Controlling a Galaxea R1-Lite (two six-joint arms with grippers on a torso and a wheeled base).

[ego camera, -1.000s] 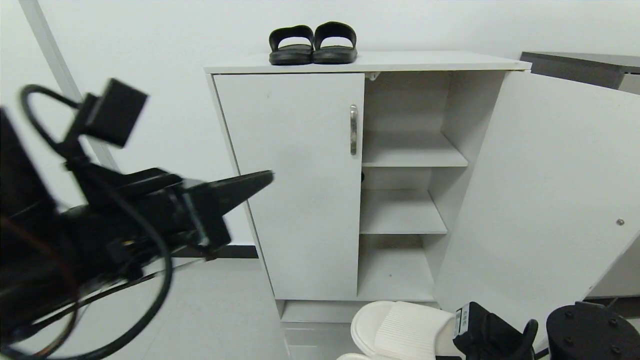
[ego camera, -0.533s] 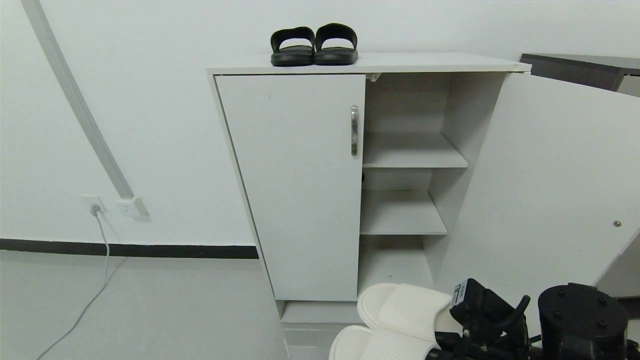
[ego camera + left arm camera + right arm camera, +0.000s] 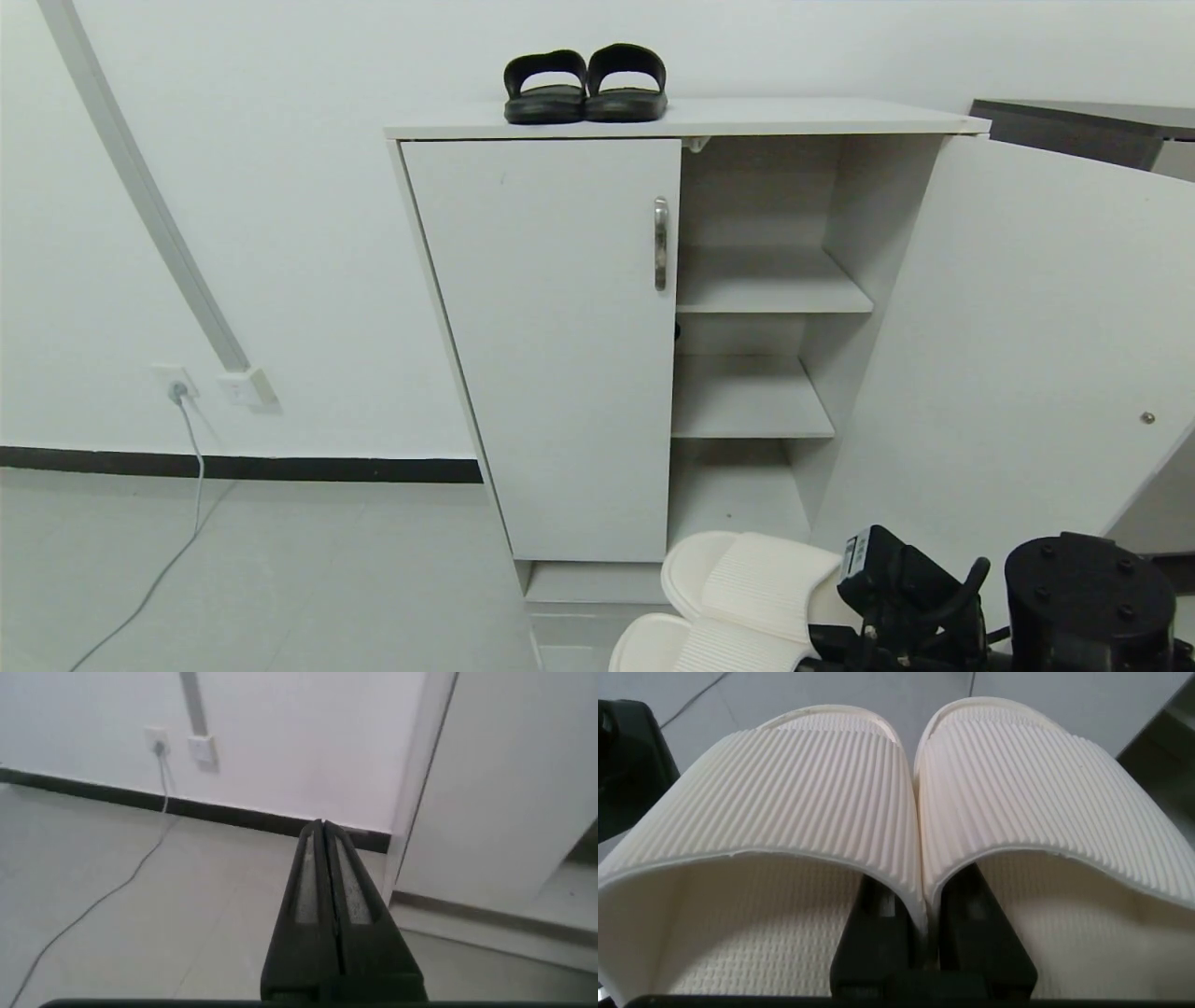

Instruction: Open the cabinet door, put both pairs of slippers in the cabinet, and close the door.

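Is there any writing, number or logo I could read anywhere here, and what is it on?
Nothing here can be read.
The white sticker beside the white slippers: print too small to read.
The cabinet and black slippers: no print visible.

The white cabinet (image 3: 560,373) stands on the grey floor (image 3: 327,579) against the far wall. On its top, toward the left, a pair of black slippers (image 3: 585,84) sits side by side. A cable (image 3: 159,571) trails across the floor at left.
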